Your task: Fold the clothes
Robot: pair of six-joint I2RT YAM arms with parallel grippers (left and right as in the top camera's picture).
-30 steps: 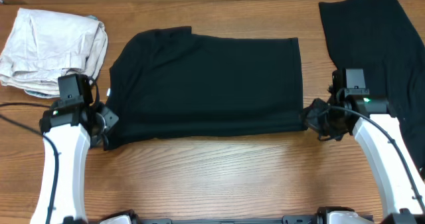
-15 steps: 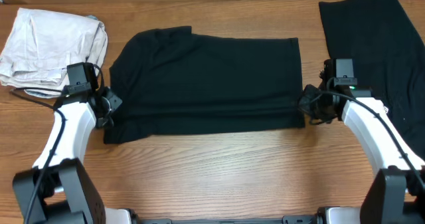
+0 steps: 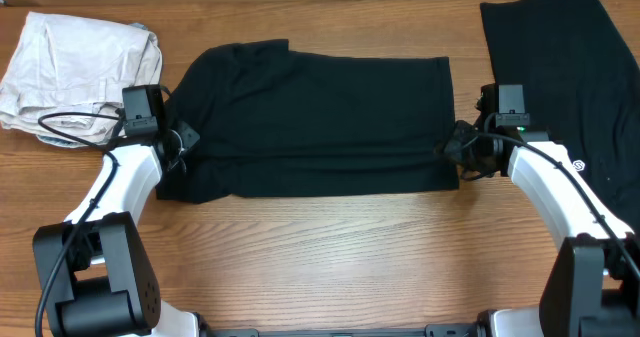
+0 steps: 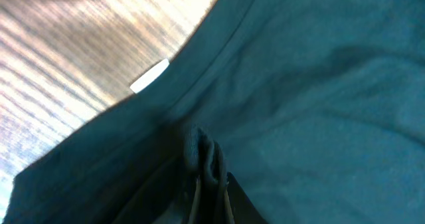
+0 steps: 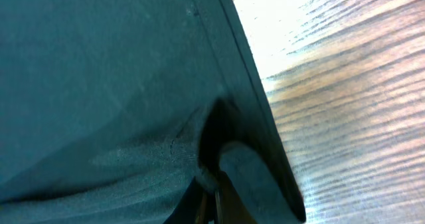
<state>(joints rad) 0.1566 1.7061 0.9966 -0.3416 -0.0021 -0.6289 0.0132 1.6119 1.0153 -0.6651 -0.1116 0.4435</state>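
The black T-shirt (image 3: 320,117) of the clothes lies flat across the middle of the table, with a fold ridge running along its near part. My left gripper (image 3: 183,142) is shut on a bunch of its fabric at the left edge, near the collar. In the left wrist view the pinched cloth (image 4: 202,151) stands up between the jaws, and the white neck tag (image 4: 149,76) shows beyond it. My right gripper (image 3: 452,149) is shut on the shirt's right hem. The right wrist view shows the hem edge (image 5: 246,84) curling into the jaws.
Another black garment (image 3: 570,57) lies at the back right, close behind the right arm. A crumpled white cloth pile (image 3: 80,72) sits at the back left beside the left arm. Bare wood (image 3: 320,257) runs in front of the shirt.
Both grippers have moved away from the table's front edge, taking the shirt's near edge with them. The near portion now lies spread toward the front.
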